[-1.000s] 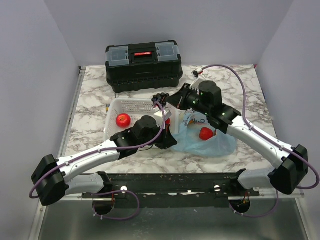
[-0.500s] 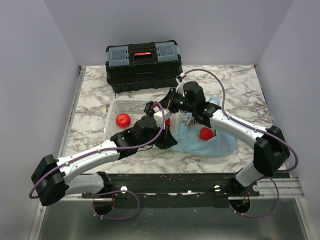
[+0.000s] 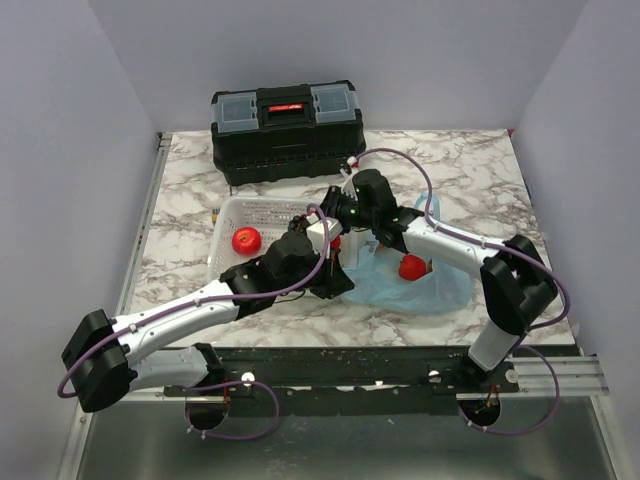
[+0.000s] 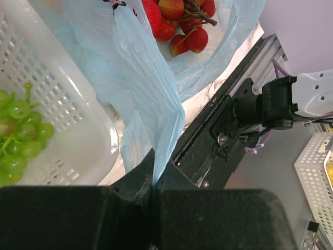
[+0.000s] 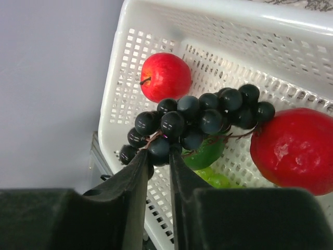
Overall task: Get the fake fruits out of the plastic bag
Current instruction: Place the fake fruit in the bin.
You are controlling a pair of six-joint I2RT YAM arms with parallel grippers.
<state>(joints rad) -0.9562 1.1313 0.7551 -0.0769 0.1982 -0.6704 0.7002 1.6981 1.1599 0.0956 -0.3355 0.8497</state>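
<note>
The light-blue plastic bag (image 3: 432, 290) lies right of the white basket (image 3: 232, 212), a red fruit (image 3: 411, 267) showing inside it. My left gripper (image 4: 155, 185) is shut on the bag's edge (image 4: 148, 99), and red berries (image 4: 179, 23) lie in the bag's mouth. My right gripper (image 5: 158, 156) is over the basket (image 5: 208, 31), its tips narrowly closed on one berry of the dark blue grape bunch (image 5: 200, 120). Below the bunch lie a red apple (image 5: 165, 76), a larger red fruit (image 5: 294, 151) and a green piece (image 5: 208, 153).
A black toolbox (image 3: 286, 133) stands at the back of the marble table behind the basket. Pale green grapes (image 4: 18, 133) lie in the basket. The black rail (image 3: 350, 365) runs along the table's near edge.
My right arm has swung left with the dark grape bunch, further over the basket, and lowered it. The left arm has held still, gripping the bag.
</note>
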